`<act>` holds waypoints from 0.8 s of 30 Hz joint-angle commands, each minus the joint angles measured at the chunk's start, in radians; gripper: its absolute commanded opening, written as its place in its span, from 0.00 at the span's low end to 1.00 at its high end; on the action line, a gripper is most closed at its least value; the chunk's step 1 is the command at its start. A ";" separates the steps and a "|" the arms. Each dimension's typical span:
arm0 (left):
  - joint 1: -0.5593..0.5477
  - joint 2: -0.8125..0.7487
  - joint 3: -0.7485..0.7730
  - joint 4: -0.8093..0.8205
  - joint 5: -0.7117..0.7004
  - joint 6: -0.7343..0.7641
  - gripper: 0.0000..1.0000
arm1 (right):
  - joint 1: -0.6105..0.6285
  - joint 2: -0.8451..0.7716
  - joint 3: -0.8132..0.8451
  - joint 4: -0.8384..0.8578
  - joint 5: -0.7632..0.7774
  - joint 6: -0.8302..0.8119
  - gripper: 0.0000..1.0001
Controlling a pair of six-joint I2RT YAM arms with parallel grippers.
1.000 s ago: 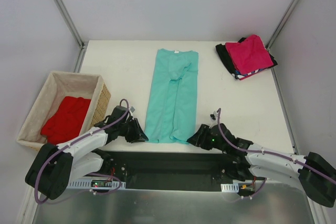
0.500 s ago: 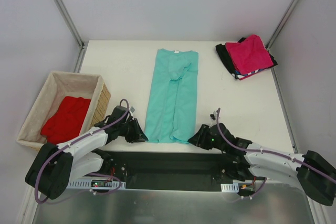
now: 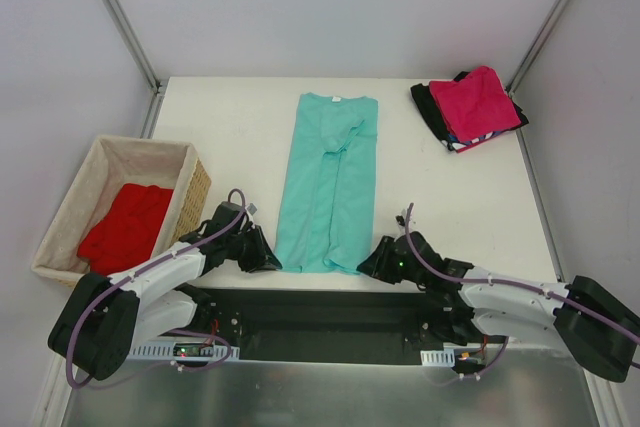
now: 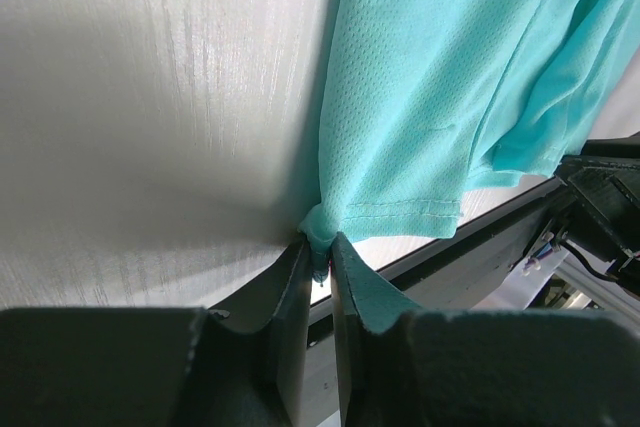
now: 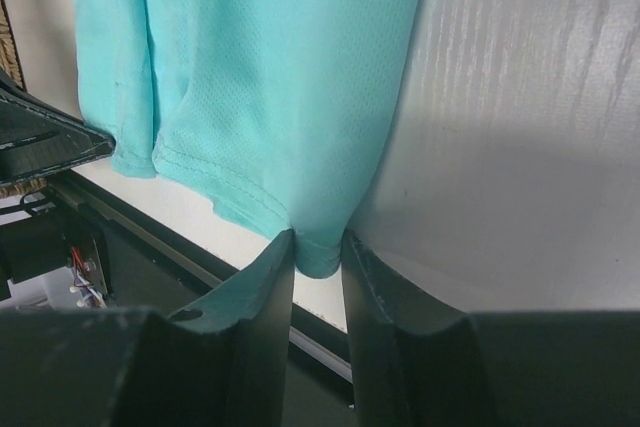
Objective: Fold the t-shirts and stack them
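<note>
The teal-green t-shirt lies lengthwise on the white table, sides folded in, hem toward me. My left gripper is shut on the hem's left corner, the cloth pinched between its fingers. At the hem's right corner, my right gripper has closed onto the cloth, which fills the narrow gap between its fingers. A magenta-pink t-shirt tops a folded stack at the back right, over a black one and a striped edge. A bright red t-shirt lies in the basket.
The wicker basket stands left of the table, close to my left arm. The table's near edge and the dark mounting rail run right under both grippers. White walls enclose the table on three sides.
My right gripper has edged left to the hem's right corner and its jaws have narrowed onto the cloth. The left gripper and the shirt have stayed in place.
</note>
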 commanded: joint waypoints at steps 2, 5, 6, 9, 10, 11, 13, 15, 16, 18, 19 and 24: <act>0.008 0.008 -0.033 -0.065 -0.065 0.026 0.13 | 0.007 0.021 -0.012 -0.111 0.015 -0.027 0.28; 0.008 0.008 -0.027 -0.065 -0.065 0.026 0.13 | 0.006 0.025 -0.007 -0.119 0.016 -0.030 0.24; 0.008 0.007 -0.028 -0.065 -0.063 0.025 0.12 | 0.006 0.027 -0.002 -0.121 0.015 -0.033 0.21; 0.008 0.013 -0.022 -0.065 -0.057 0.026 0.02 | 0.006 0.039 0.013 -0.131 0.015 -0.040 0.12; 0.008 0.010 -0.021 -0.065 -0.054 0.028 0.00 | 0.006 0.041 0.017 -0.133 0.012 -0.044 0.10; 0.008 0.010 -0.016 -0.065 -0.051 0.029 0.00 | 0.006 0.045 0.021 -0.134 0.013 -0.047 0.08; 0.008 0.001 -0.010 -0.063 -0.046 0.035 0.00 | 0.006 0.059 0.033 -0.137 0.008 -0.055 0.01; 0.008 -0.004 -0.001 -0.063 -0.040 0.044 0.00 | 0.006 0.065 0.040 -0.137 0.005 -0.059 0.01; 0.008 -0.007 0.004 -0.066 -0.039 0.045 0.00 | 0.006 0.071 0.048 -0.137 0.001 -0.063 0.01; 0.008 -0.010 0.015 -0.069 -0.031 0.051 0.00 | 0.007 0.073 0.056 -0.142 0.001 -0.069 0.01; 0.008 -0.012 0.018 -0.072 -0.029 0.052 0.00 | 0.006 0.073 0.060 -0.144 0.002 -0.073 0.01; 0.007 -0.005 0.065 -0.083 -0.005 0.064 0.00 | 0.009 0.041 0.083 -0.180 0.013 -0.089 0.01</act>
